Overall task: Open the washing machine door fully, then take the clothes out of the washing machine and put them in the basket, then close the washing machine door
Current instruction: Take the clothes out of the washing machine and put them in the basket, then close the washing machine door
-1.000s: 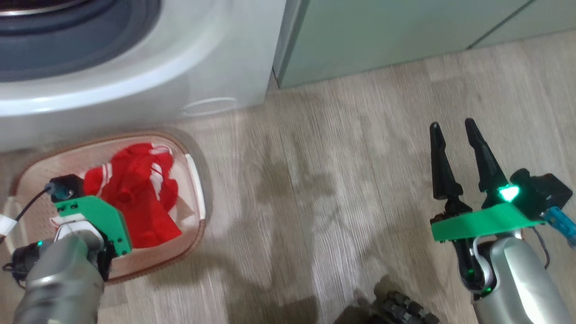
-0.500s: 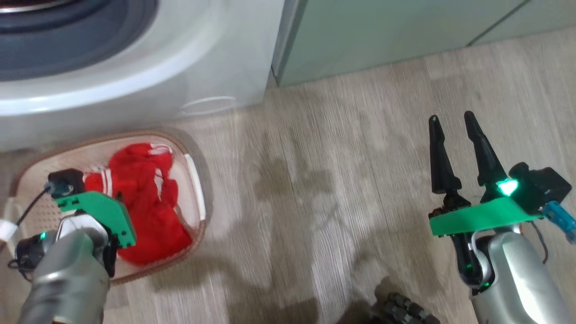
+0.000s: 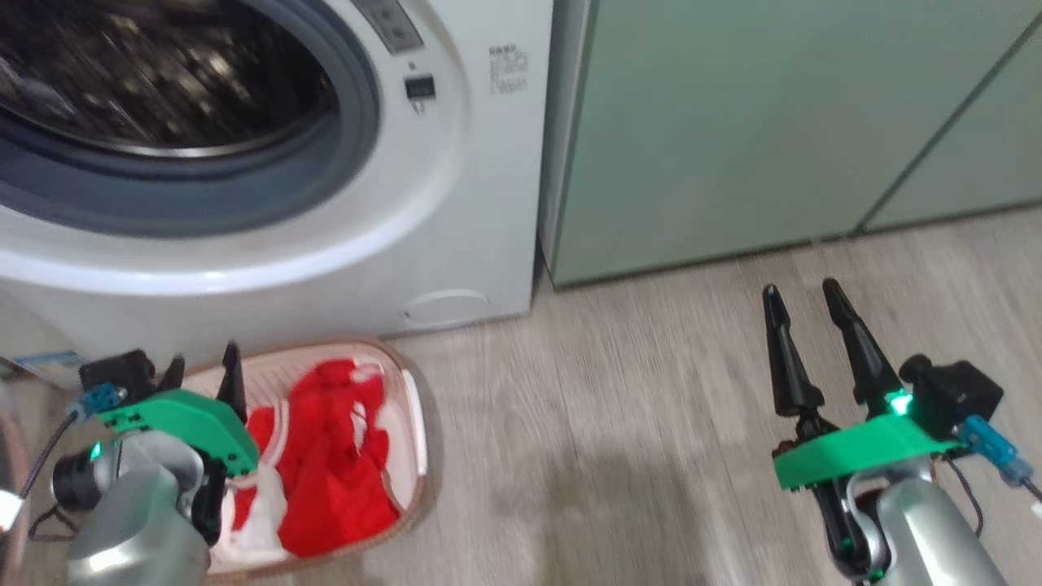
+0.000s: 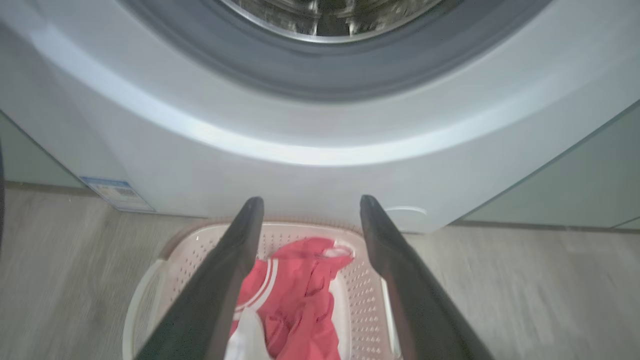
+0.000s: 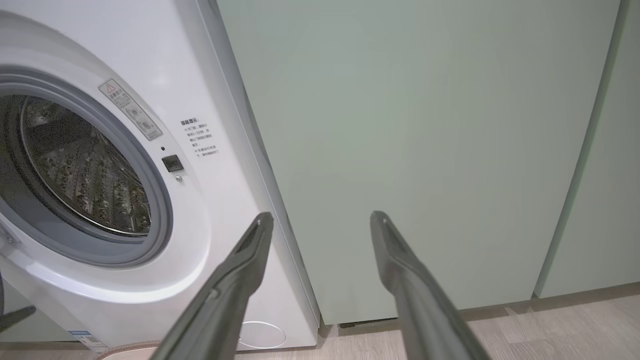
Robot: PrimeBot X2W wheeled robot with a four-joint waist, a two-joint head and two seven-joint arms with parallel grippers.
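Observation:
The washing machine (image 3: 456, 203) stands with its grey-ringed steel drum (image 3: 163, 81) uncovered; the washing machine door is out of view. On the floor before it sits the cream basket (image 3: 415, 439), and the red-and-white clothes (image 3: 342, 464) lie loose inside. My left gripper (image 3: 203, 362) hangs open above the basket's back left part, holding nothing. In the left wrist view its fingers (image 4: 311, 200) straddle the clothes (image 4: 300, 290) in the basket (image 4: 365, 310) well below. My right gripper (image 3: 799, 286) is open over bare floor at the right, facing the cabinet (image 5: 321, 216).
Pale green cabinets (image 3: 733, 122) stand directly right of the washer. Wood-look floor (image 3: 619, 423) stretches between basket and right arm. A small round white flap (image 3: 444, 308) is low on the washer's front, and a blue sticker (image 4: 117, 192) is at its lower left corner.
The head camera has tilted up, showing more of the washer. My left gripper has opened and risen out of the basket, leaving the clothes lying in it. The right arm has hardly moved.

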